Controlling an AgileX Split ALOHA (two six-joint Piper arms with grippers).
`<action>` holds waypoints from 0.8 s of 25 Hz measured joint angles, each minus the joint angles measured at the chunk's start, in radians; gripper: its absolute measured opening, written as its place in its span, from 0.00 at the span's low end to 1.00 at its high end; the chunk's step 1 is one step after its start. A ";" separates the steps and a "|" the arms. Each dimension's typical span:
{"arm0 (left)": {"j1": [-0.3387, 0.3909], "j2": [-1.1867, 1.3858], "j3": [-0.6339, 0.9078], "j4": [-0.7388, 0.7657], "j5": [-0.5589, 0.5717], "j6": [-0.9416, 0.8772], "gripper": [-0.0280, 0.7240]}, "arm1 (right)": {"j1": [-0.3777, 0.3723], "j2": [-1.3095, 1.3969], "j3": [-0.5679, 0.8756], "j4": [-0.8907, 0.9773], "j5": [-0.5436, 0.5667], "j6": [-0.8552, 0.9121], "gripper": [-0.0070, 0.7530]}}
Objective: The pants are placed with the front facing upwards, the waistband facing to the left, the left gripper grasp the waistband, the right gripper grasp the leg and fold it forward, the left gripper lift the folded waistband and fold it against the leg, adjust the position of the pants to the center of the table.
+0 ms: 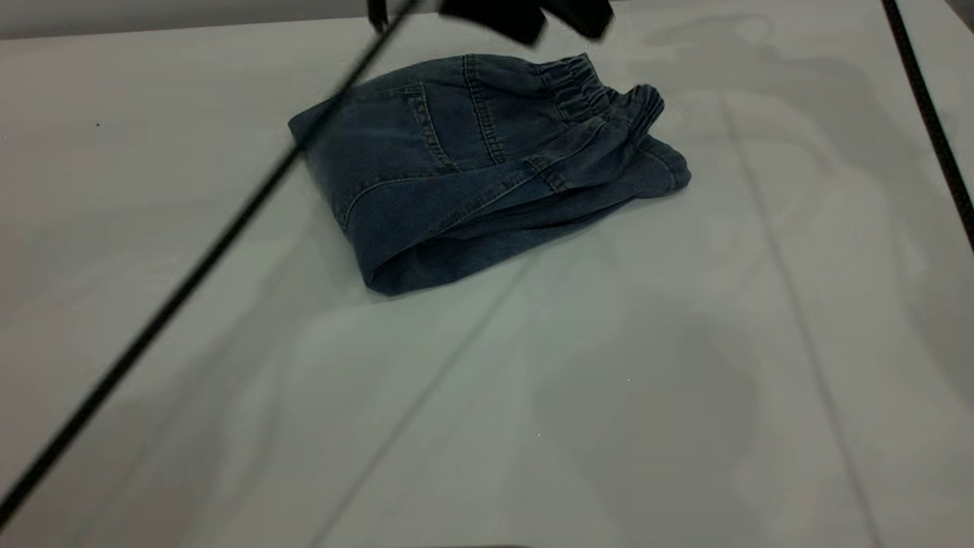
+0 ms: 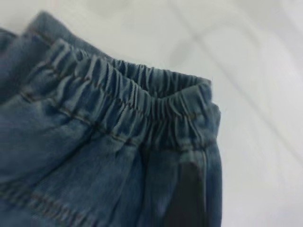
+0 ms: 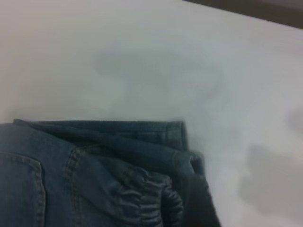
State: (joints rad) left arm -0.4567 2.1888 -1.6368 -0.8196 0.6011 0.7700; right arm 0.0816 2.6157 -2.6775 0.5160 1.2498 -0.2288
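Observation:
The pants [image 1: 472, 160] lie folded into a compact denim bundle on the far half of the table [image 1: 609, 380]. The gathered waistband [image 1: 593, 95] sits on top at the bundle's far right corner, and a leg's folded side forms the near edge. Blurred black gripper parts [image 1: 525, 19] hang at the exterior view's top edge, just beyond the waistband; which arm they belong to is unclear. The left wrist view looks closely at the waistband [image 2: 142, 99], with a dark part of my left gripper [image 2: 189, 194] over the denim. In the right wrist view, a dark part of my right gripper [image 3: 199, 203] sits beside the waistband [image 3: 147, 194].
A thin black cable [image 1: 190, 266] runs diagonally across the exterior view, from the lower left up over the pants' left corner. Another black cable [image 1: 932, 129] runs along the right side. Bare tabletop lies in front of and to both sides of the pants.

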 joint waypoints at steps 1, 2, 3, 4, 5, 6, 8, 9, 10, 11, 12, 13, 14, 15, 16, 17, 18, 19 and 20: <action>0.009 -0.030 -0.001 0.037 0.017 -0.008 0.80 | 0.000 -0.008 0.000 0.000 0.001 0.002 0.56; 0.020 -0.056 -0.003 0.068 0.036 -0.022 0.80 | 0.000 -0.019 0.000 0.000 0.001 0.012 0.56; 0.029 -0.089 -0.006 0.105 0.054 -0.037 0.81 | 0.000 -0.028 0.000 0.007 0.001 0.027 0.56; 0.039 -0.123 -0.007 0.142 0.070 -0.054 0.81 | 0.000 -0.038 0.000 0.021 0.001 0.037 0.56; 0.049 -0.152 -0.007 0.173 0.082 -0.067 0.80 | 0.002 -0.045 0.000 0.035 0.001 0.044 0.56; 0.059 -0.187 -0.007 0.210 0.098 -0.083 0.80 | 0.006 -0.050 0.000 0.044 0.001 0.048 0.56; 0.076 -0.254 -0.007 0.277 0.128 -0.119 0.80 | 0.021 -0.054 0.000 0.060 0.001 0.051 0.56; 0.087 -0.281 -0.007 0.304 0.147 -0.134 0.79 | 0.031 -0.054 0.000 0.061 0.001 0.051 0.56; 0.096 -0.314 -0.007 0.333 0.166 -0.154 0.79 | 0.046 -0.054 0.000 0.061 0.001 0.051 0.56; 0.108 -0.346 -0.007 0.363 0.182 -0.173 0.79 | 0.065 -0.054 0.000 0.055 0.001 0.051 0.56; 0.123 -0.373 -0.007 0.390 0.194 -0.191 0.79 | 0.085 -0.054 0.000 0.043 0.001 0.051 0.56; 0.139 -0.403 -0.007 0.411 0.206 -0.213 0.79 | 0.111 -0.052 0.000 0.034 0.001 0.051 0.56; 0.154 -0.433 -0.007 0.433 0.215 -0.234 0.79 | 0.140 -0.050 0.000 0.021 0.000 0.051 0.56; 0.173 -0.461 -0.007 0.451 0.220 -0.257 0.79 | 0.171 -0.046 0.000 0.005 -0.001 0.051 0.56; 0.192 -0.483 -0.007 0.462 0.223 -0.273 0.79 | 0.199 -0.041 0.000 -0.010 -0.001 0.051 0.56; 0.208 -0.507 -0.007 0.471 0.225 -0.289 0.79 | 0.232 -0.034 0.000 -0.031 -0.001 0.051 0.56; 0.225 -0.528 -0.007 0.476 0.228 -0.300 0.79 | 0.266 -0.027 0.000 -0.052 -0.001 0.051 0.56; 0.237 -0.542 -0.007 0.479 0.229 -0.310 0.79 | 0.299 -0.018 0.000 -0.079 -0.001 0.053 0.56; 0.245 -0.556 -0.007 0.480 0.230 -0.316 0.79 | 0.327 -0.010 0.008 -0.104 -0.001 0.053 0.56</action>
State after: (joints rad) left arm -0.2119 1.6330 -1.6434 -0.3394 0.8308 0.4544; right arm 0.4086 2.6060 -2.6698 0.4124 1.2491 -0.1760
